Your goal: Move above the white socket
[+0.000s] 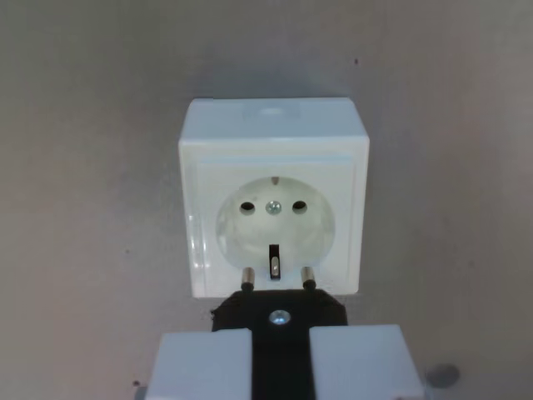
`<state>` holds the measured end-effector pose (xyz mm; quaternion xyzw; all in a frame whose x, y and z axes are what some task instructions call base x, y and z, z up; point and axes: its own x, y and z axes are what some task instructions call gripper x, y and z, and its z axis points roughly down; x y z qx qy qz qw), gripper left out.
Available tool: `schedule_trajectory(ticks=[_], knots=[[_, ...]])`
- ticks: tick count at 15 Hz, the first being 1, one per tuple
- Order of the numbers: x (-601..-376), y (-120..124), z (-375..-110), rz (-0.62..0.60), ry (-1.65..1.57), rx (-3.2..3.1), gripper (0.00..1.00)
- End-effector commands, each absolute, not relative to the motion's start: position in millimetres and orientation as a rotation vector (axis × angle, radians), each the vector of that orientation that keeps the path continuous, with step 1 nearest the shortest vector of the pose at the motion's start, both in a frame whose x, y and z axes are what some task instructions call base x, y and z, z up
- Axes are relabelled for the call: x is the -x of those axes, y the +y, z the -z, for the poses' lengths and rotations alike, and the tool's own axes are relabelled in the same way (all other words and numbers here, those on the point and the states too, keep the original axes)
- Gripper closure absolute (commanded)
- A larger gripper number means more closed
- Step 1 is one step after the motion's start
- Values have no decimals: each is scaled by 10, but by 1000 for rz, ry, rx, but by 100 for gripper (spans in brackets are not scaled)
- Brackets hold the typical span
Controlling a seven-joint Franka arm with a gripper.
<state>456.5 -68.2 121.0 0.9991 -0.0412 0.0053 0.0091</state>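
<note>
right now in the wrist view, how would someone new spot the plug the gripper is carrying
Find the white socket, a square box on the grey surface mid-frame. Just below its lower edge sits the black plug, clamped between the gripper's two white fingers. It is the only black piece, with two metal pins pointing toward the socket.

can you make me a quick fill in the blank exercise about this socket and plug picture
1. The socket is ____ in colour.
2. The plug between the gripper fingers is ____ in colour.
3. The number of metal pins sticking out of the plug toward the socket is ____.
4. The small screw at the middle of the socket's round recess sits between ____ holes.

Missing words: white; black; two; two
</note>
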Motion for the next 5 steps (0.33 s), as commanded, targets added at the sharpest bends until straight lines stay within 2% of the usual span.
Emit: schedule_trajectory(ticks=[1, 5], knots=[[-4552, -725, -1125, -159, -90, -3089, 100], [-4561, -725, -1095, -151, -91, -3090, 100]])
